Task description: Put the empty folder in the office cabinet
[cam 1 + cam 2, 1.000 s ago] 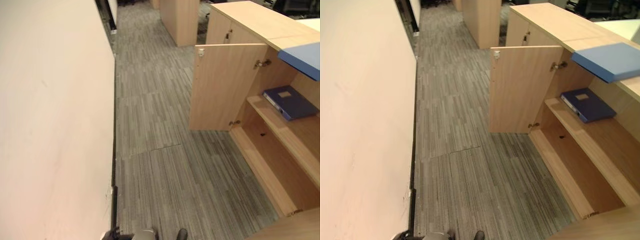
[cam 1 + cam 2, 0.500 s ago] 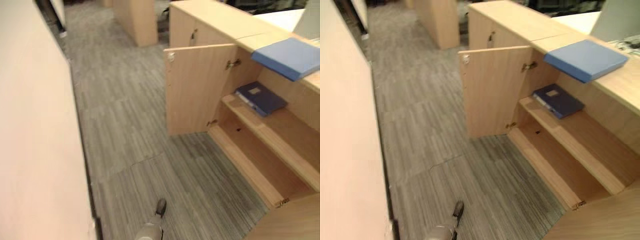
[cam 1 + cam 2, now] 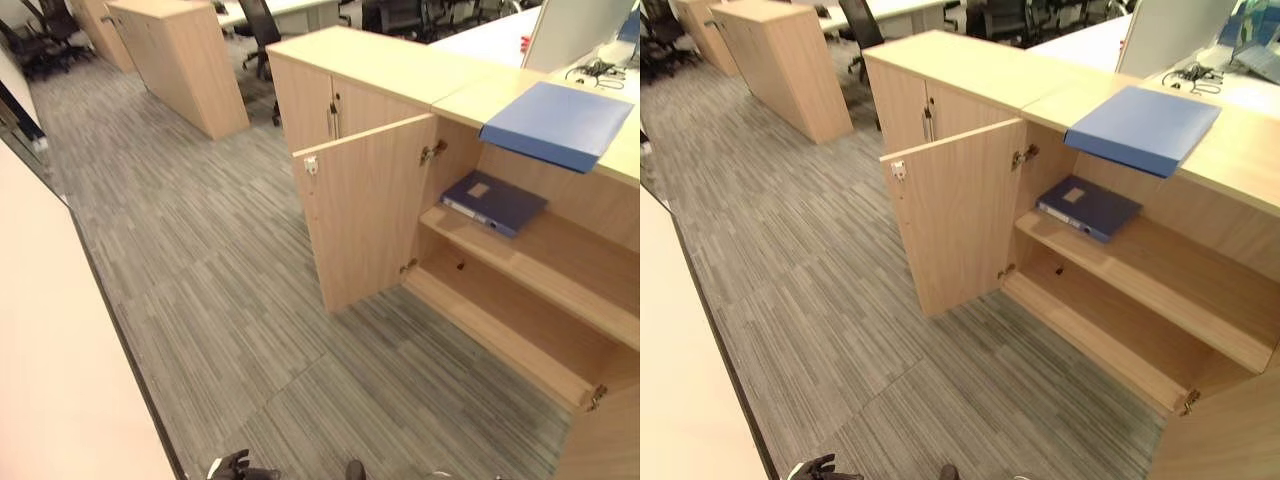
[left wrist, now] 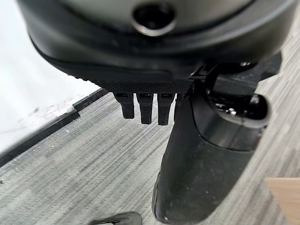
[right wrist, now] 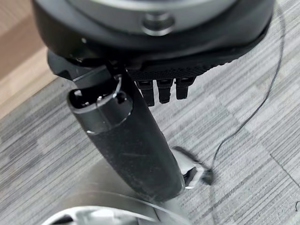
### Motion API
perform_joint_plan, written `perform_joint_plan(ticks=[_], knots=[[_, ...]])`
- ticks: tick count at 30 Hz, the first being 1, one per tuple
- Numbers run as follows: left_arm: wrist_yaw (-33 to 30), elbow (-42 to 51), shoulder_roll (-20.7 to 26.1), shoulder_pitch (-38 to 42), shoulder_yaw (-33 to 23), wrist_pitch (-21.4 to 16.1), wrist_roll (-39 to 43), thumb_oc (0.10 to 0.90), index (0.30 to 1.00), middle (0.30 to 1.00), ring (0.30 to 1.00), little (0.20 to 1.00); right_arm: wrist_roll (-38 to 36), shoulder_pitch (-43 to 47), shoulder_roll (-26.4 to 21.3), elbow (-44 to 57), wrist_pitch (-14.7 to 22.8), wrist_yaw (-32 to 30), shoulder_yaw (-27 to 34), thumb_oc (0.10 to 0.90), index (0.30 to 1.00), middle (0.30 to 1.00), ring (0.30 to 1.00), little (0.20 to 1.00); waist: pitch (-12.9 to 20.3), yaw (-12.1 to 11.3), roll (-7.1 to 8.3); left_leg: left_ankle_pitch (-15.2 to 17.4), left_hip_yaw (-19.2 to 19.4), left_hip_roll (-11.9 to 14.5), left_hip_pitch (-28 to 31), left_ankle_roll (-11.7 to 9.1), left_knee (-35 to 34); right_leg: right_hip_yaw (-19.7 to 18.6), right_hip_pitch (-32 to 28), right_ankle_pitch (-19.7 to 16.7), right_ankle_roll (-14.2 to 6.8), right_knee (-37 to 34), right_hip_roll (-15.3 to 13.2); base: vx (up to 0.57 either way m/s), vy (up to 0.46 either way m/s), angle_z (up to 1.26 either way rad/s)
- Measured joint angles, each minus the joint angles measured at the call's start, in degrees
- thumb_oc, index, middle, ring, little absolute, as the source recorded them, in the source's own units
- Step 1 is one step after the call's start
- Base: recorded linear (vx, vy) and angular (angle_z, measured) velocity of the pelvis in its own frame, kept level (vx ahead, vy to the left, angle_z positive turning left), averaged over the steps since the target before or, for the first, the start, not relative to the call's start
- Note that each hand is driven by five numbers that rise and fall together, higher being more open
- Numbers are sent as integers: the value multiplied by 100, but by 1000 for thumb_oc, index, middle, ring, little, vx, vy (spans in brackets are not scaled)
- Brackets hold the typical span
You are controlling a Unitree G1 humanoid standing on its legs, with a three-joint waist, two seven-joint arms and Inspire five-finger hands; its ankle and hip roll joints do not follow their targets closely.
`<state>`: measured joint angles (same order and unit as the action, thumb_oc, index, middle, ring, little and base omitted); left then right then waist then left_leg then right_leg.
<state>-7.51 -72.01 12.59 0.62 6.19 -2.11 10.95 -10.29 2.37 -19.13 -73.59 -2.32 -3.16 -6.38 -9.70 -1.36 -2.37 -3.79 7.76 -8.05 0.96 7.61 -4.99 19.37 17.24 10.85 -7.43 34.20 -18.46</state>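
A light blue folder (image 3: pixel 1143 127) lies flat on top of the wooden office cabinet (image 3: pixel 520 310), partly past its front edge. The cabinet's left door (image 3: pixel 365 210) stands wide open. Inside, a dark blue folder (image 3: pixel 493 201) lies on the upper shelf; the lower shelf is bare. My left hand (image 4: pixel 150 51) hangs low over the carpet, far from the cabinet, its fingers (image 4: pixel 140 108) straight and holding nothing. My right hand (image 5: pixel 154 47) also hangs over the carpet, its fingers (image 5: pixel 161 89) relaxed and empty.
A closed cabinet section (image 3: pixel 320 100) adjoins the open one on its far side. Another wooden cabinet (image 3: pixel 185 65) and office chairs (image 3: pixel 262 25) stand further back. A pale wall (image 3: pixel 60 400) runs along my left. Grey carpet (image 3: pixel 220 280) lies between wall and cabinet.
The camera has swung to the right and lifted, so the cabinet and both folders now sit more to the middle. Nothing in the scene itself has moved.
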Motion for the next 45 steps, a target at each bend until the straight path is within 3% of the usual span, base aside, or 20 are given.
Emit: perform_joint_plan(ticks=[7, 13, 15, 17, 18, 20, 25, 26, 28, 30, 31, 33, 35, 36, 37, 38, 39, 40, 42, 45], knots=[[-47, -218, -44, -325, -207, 132, -27, 800, 900, 900, 900, 900, -447, -111, 312, -132, 15, -106, 407, 800, 900, 900, 900, 900, -221, 286, 260, 440, 402, -70, 381, -244, -12, 531, 30, -1460, -347, -3056, 447, 249, -137, -36], [-74, -142, -43, -415, -473, 120, -59, 800, 900, 900, 900, 900, -445, -243, 309, -171, -44, -142, 480, 800, 900, 900, 900, 900, -182, 232, 240, 716, 750, 48, 754, -295, -2, 1736, -291, -1995, -160, -3346, 410, 277, -181, -30], [-69, -186, -71, -427, -557, 169, -55, 800, 900, 900, 900, 900, -445, -167, 308, -159, -42, -143, 472, 800, 900, 900, 900, 900, -69, 288, 122, 867, 764, 317, 856, -523, 1, 1954, -290, -2012, -141, -3087, 540, 418, -309, -20], [-74, -215, -97, -406, -512, 180, -54, 800, 900, 900, 900, 900, -424, -114, 263, -371, -25, -186, 358, 800, 900, 900, 900, 900, 70, 325, -47, 999, 768, 659, 1000, -743, 3, 1906, -281, -1733, 145, -2671, 780, 261, -212, -10], [-64, -246, -84, -405, -356, 170, -60, 800, 900, 900, 900, 900, -406, -199, 218, -358, -43, -241, 292, 800, 900, 900, 900, 900, 304, 279, -49, 1000, 759, 819, 1095, -752, 4, 1872, -383, -1430, 749, -2706, 1012, 211, -183, -13], [-53, -245, -123, -340, -343, 164, -65, 800, 900, 900, 900, 900, -398, -165, 121, -306, -21, -280, 259, 800, 900, 900, 900, 900, 333, 310, -67, 979, 759, 949, 1206, -814, 39, 1816, -521, -1353, 1102, -2775, 1198, 328, -274, -24], [-58, -104, -177, -155, -12, 169, -56, 800, 900, 900, 900, 900, -445, 104, 45, -67, 240, -443, 135, 800, 900, 900, 900, 900, 410, 496, 77, 1231, 739, 1510, 782, -1315, 2201, 1356, -1175, -1037, 1129, -3177, 1771, 325, -275, -43], [-41, -60, -173, -168, -2, 156, -57, 800, 900, 900, 900, 900, -446, 108, 71, -76, 223, -449, 25, 800, 900, 900, 900, 900, 438, 397, 146, 1257, 781, 1587, 684, -1370, 2647, 1264, -1253, -1078, 1320, -3206, 1820, 174, -204, -76], [-12, 139, -202, -156, 40, 122, -27, 800, 900, 900, 900, 900, -446, 93, 90, -83, 210, -465, -94, 800, 900, 900, 900, 900, 499, 405, 206, 1018, 280, 1735, 152, -1591, 3888, 999, -1415, -955, 1592, -3261, 2033, 97, -118, -82], [-5, 377, -216, -110, 26, 60, 17, 800, 900, 900, 900, 900, -444, 117, 92, -85, 197, -504, -156, 800, 900, 900, 900, 900, 478, 303, 241, 996, -79, 1664, -340, -1656, 4455, 713, -1467, -954, 1718, -3334, 2127, 112, -54, -70], [-7, 684, -211, -79, 60, 55, 213, 800, 900, 900, 900, 900, -436, 208, 127, -239, 188, -511, -205, 800, 900, 900, 900, 900, 402, 240, 331, 1287, -374, 1419, -713, -1438, 4494, 501, -1442, -1014, 1765, -3379, 2048, 74, 31, -78], [80, 984, -214, -79, 23, -23, 354, 800, 900, 900, 900, 900, -394, 265, 205, -328, 97, -507, -229, 800, 900, 900, 900, 900, 222, 107, 620, 1242, -421, 1113, -1239, -1349, 3823, 192, -1478, -1023, 1711, -3437, 1927, 118, 59, -63], [123, 1096, -219, -63, 5, -52, 531, 800, 900, 900, 900, 900, -359, 238, 223, -328, 71, -501, -237, 800, 900, 900, 900, 900, 108, 40, 585, 1136, -539, 1072, -1385, -1346, 3054, 12, -1647, -1016, 1662, -3480, 1997, 117, 53, -71], [181, 1081, -207, -17, 9, -47, 682, 800, 900, 900, 900, 900, -326, 210, 198, -328, 69, -488, -252, 800, 900, 900, 900, 900, 5, -61, 521, 807, -839, 1044, -1283, -1409, 2041, -203, -1805, -1065, 1658, -3556, 2098, 173, 71, -104], [190, 1058, -200, -17, 23, -44, 676, 800, 900, 900, 900, 900, -324, 207, 175, -326, 72, -486, -280, 800, 900, 900, 900, 900, -28, -22, 497, 635, -897, 1041, -1301, -1429, 1768, -256, -1870, -1051, 1641, -3623, 2152, 171, 71, -86], [253, 929, -211, 16, 33, -25, 683, 800, 900, 900, 900, 900, -315, 199, 151, -334, 82, -481, -363, 800, 900, 900, 900, 900, -50, 64, 439, 447, -1184, 941, -1286, -1435, 1439, -473, -2024, -1068, 1600, -3708, 2253, 145, 68, -83], [373, 637, -226, 43, -43, -3, 787, 800, 900, 900, 900, 900, -242, 208, 114, -380, 60, -446, -453, 800, 900, 900, 900, 900, -72, 60, 305, 243, -1927, 729, -1103, -1485, 776, -686, -2108, -1129, 1594, -3795, 2345, 114, 58, -102], [401, 514, -217, 49, -100, 31, 864, 800, 900, 900, 900, 900, -182, 201, 108, -388, 46, -408, -455, 800, 900, 900, 900, 900, -69, 56, 281, 154, -2062, 617, -1120, -1471, 697, -800, -2110, -1153, 1632, -3793, 2361, 157, 79, -93], [419, 399, -230, 93, -197, 90, 1022, 800, 900, 900, 900, 900, -94, -29, 181, -469, 29, -350, -474, 800, 900, 900, 900, 900, -77, 99, 273, 8, -1908, 605, -1086, -1329, 909, -827, -2249, -1209, 1634, -3907, 2390, 133, 84, -19], [447, 481, -228, 28, -150, 98, 1136, 800, 900, 900, 900, 900, -94, -200, 282, -536, -57, -286, -458, 800, 900, 900, 900, 900, -58, 121, 259, -9, -1732, 805, -240, -1292, 291, -950, -2383, -1150, 1541, -3907, 2378, 145, 160, -12]])
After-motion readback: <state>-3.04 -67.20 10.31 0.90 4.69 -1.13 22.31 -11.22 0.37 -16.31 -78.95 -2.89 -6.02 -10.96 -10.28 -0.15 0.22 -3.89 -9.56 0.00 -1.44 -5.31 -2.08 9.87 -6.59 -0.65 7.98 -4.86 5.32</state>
